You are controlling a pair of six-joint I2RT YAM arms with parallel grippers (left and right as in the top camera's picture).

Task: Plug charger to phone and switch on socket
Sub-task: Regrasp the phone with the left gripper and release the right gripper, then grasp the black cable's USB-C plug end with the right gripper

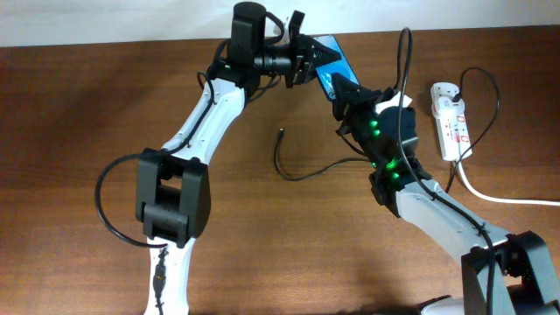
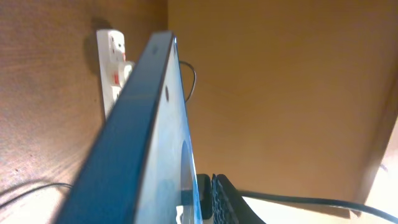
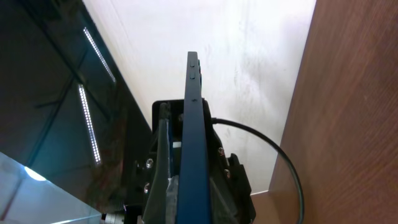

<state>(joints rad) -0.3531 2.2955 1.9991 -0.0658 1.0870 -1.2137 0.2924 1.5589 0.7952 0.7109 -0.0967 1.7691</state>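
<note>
Phone [image 1: 331, 66] on edge, held at one end
My right gripper [image 1: 344, 87] clamps it, my left is still part open around it; charger tip [image 1: 281, 133] loose on the table [image 1: 87, 105], equally near both

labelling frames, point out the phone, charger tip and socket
phone [image 1: 331, 61], overhead, on its blue screen
charger tip [image 1: 281, 134], overhead, on the black plug end
socket [image 1: 451, 121], overhead, middle of its white body

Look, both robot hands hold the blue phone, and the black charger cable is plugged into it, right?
Not quite. Only the right gripper holds the phone, the left is still part open around it, and the charger isn't plugged in: its plug tip lies loose on the table, apart from the phone. The overhead view shows it.
</note>
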